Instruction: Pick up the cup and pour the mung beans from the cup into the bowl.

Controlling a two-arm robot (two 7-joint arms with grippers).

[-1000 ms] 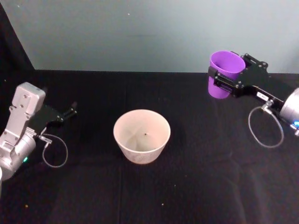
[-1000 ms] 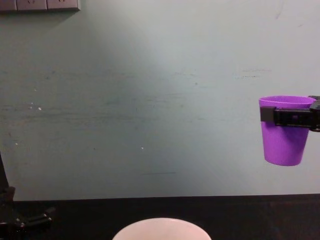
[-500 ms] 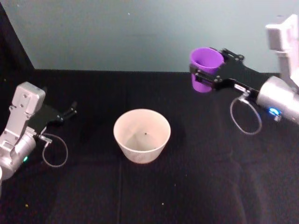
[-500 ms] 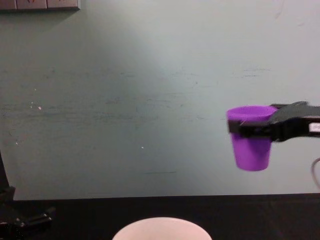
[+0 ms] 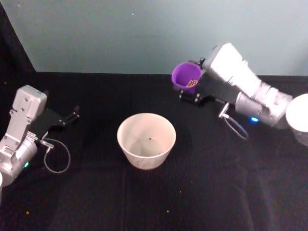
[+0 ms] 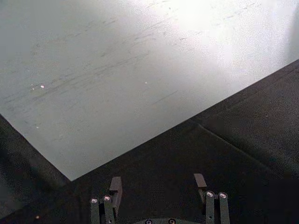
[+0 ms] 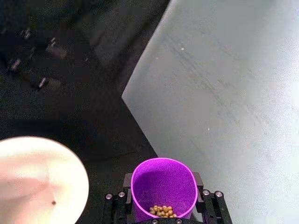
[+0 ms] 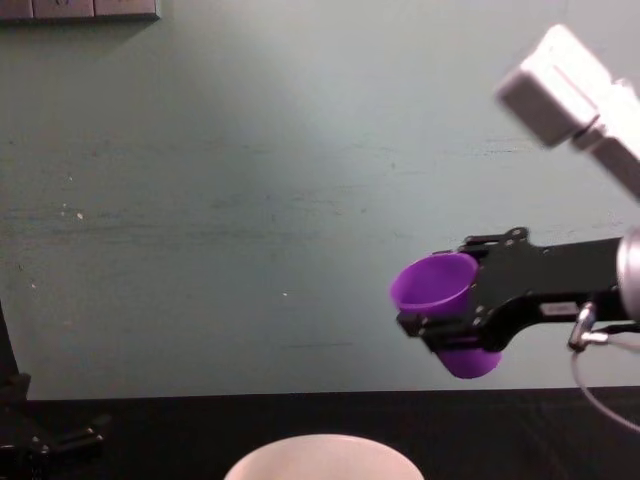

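My right gripper (image 5: 188, 90) is shut on the purple cup (image 5: 186, 76), held in the air behind and to the right of the bowl (image 5: 146, 139). The cup (image 8: 440, 305) is tilted with its mouth toward the bowl's side. Mung beans (image 7: 163, 211) lie heaped inside the cup (image 7: 163, 186) near its lower wall. The pale bowl (image 7: 37, 182) stands on the black table, with a single dark speck at its bottom; its rim (image 8: 322, 455) shows low in the chest view. My left gripper (image 6: 159, 186) is open and parked at the table's left side (image 5: 72, 115).
The black cloth-covered table (image 5: 154, 192) runs back to a pale green wall (image 5: 144, 33). A white round part of my right arm shows at the right edge. Cable loops hang off both wrists.
My right arm has carried the cup leftward toward the bowl and lower, and has tipped it from upright to leaning. The left arm has not moved.
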